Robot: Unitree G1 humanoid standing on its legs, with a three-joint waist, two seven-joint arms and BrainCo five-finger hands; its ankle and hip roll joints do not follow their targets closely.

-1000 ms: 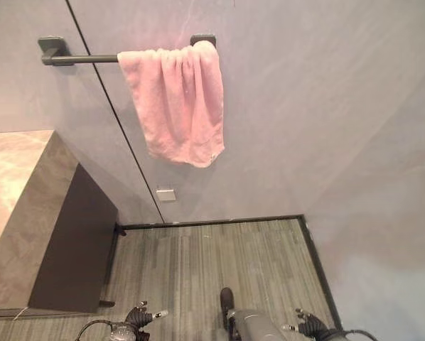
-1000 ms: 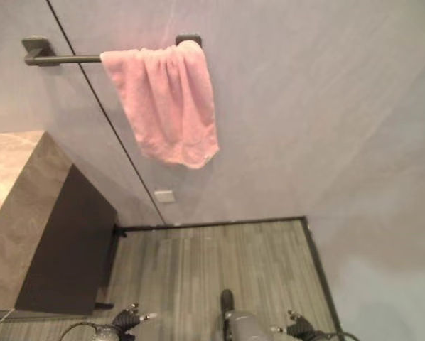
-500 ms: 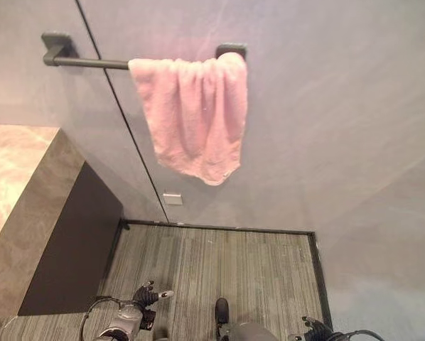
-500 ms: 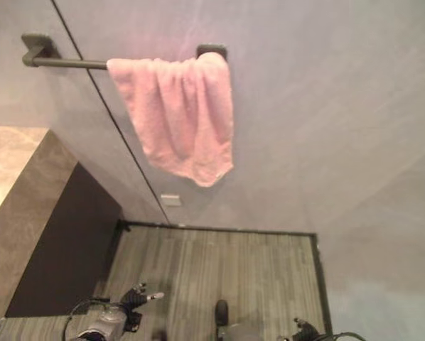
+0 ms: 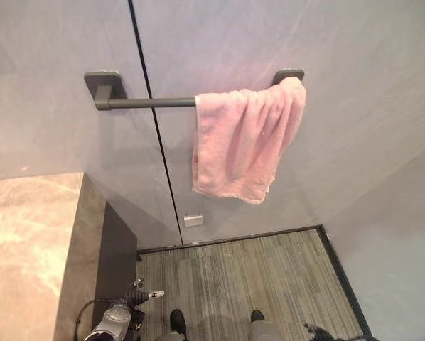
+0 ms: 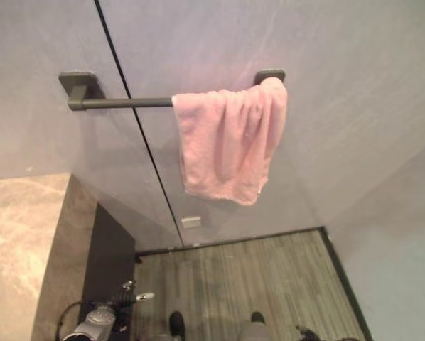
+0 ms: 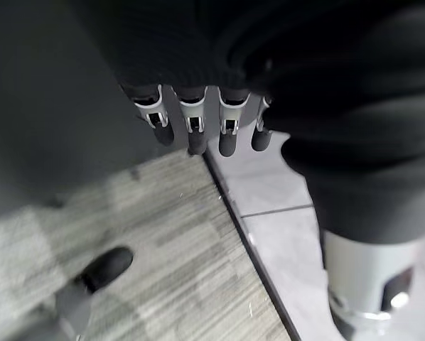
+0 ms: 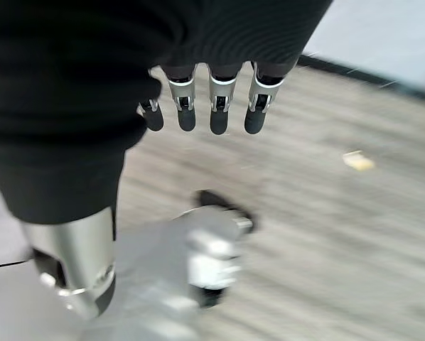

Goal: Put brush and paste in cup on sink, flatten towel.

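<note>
No writing can be read anywhere in these views; the small pale plate [image 5: 193, 220] low on the wall, below the towel and just above the floor, is blank as far as can be told.

The pink towel [image 5: 244, 144] hangs in the upper centre-right of the left eye view, draped over the right end of a dark towel bar [image 5: 145, 103] fixed to the grey wall [image 5: 354, 106]. It is bunched into folds against the bar's right bracket [image 5: 288, 74], so the left stretch of the bar is bare up to the left bracket [image 5: 104, 85]. Its lower hem hangs uneven, well above the floor.

A marble-topped counter [image 5: 31, 249] with a dark side panel fills the lower left of the frame. The striped grey floor [image 5: 255, 273] lies in the lower centre.

The left hand [image 5: 143, 295] shows at the bottom edge left of centre, beside the counter's dark side and far below the towel. In the left wrist view its fingers [image 7: 191, 121] hang straight, side by side, holding nothing, over the floor. The right hand [image 8: 198, 106] is likewise low; in the right wrist view its fingers hang straight in a row, empty, above the floor. Neither hand touches the towel; both are well apart from it.
</note>
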